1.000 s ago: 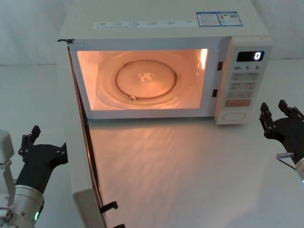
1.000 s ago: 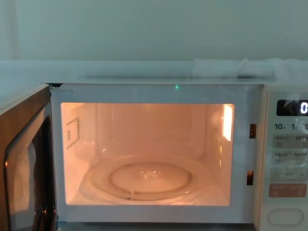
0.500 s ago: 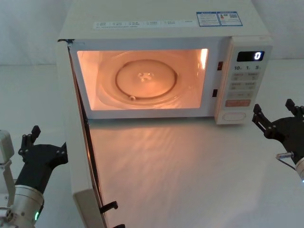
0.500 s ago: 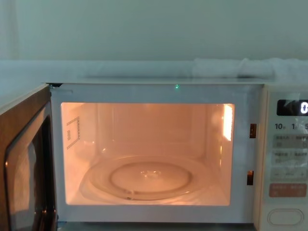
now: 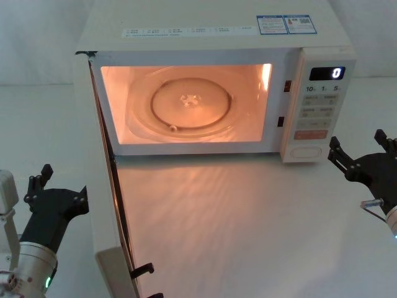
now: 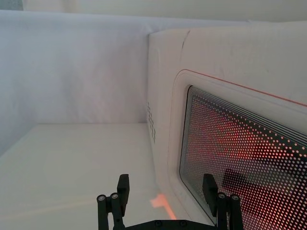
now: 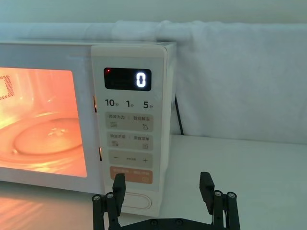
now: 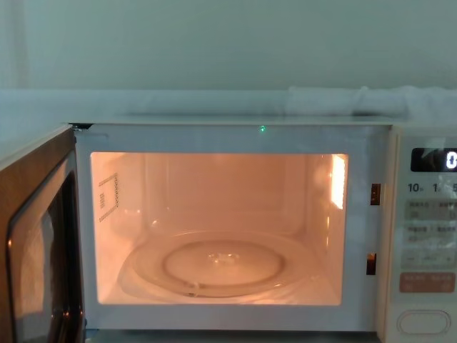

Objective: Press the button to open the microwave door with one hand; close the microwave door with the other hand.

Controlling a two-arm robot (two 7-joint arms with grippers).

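The button [image 5: 304, 150] sits at the bottom of the control panel [image 5: 319, 109], on the right front of the microwave [image 5: 217, 87], just under the orange key [image 5: 310, 135]; nothing touches it. In the right wrist view the button [image 7: 135, 200] shows between the fingers of the right gripper [image 7: 164, 190], which are spread wide and stand apart from the panel. In the head view that right gripper [image 5: 360, 160] hangs just right of the panel's lower corner, near the button but clear of it, low over the table [image 5: 248, 223]. The display [image 5: 327, 73] reads 0. The door [image 5: 105, 205] stands wide open, hinged at the microwave's left edge and swung out toward the robot, so the head view sees it nearly edge on, with its latch hooks [image 5: 144, 270] at the free end. In the chest view the brown inner face of the door [image 8: 36, 243] fills the left side, and the lit cavity [image 8: 218, 229] with its glass turntable [image 8: 221, 266] lies open beside it. The left gripper [image 5: 38, 186] is on the outer side of the door, low at the left, near the door's free end but not touching it. Its fingers are spread too: in the left wrist view the left gripper [image 6: 168, 189] points along the door's outer face, with the dotted window [image 6: 244, 163] close by one finger [image 6: 209, 187].
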